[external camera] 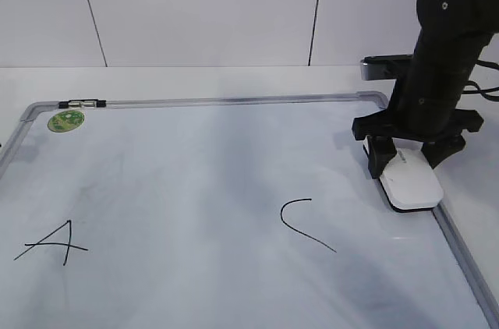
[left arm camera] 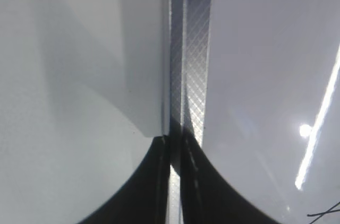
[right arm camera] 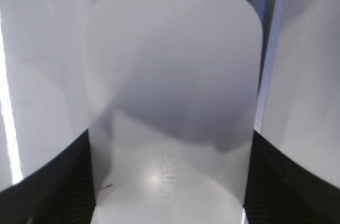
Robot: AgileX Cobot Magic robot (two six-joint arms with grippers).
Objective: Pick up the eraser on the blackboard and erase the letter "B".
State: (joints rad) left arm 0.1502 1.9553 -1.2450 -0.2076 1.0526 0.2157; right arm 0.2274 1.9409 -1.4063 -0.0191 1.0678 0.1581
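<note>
The eraser (external camera: 411, 182) lies at the right edge of the blackboard (external camera: 195, 181), right by the frame. The right gripper (external camera: 412, 159) sits over it, one finger on each side, holding it. The left gripper (left arm camera: 175, 181) is closed and holds nothing.

Shut left gripper (left arm camera: 175, 181), blackboard (left arm camera: 265, 49) frame edge beneath

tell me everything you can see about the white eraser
The white glossy rounded oblong eraser lies flat at the right edge of the large white dry-erase board, by its silver-grey frame. A thin dark underside shows along its near edge, and faint grey lettering marks its top. The black right gripper straddles it, a jaw along each long side.
</note>
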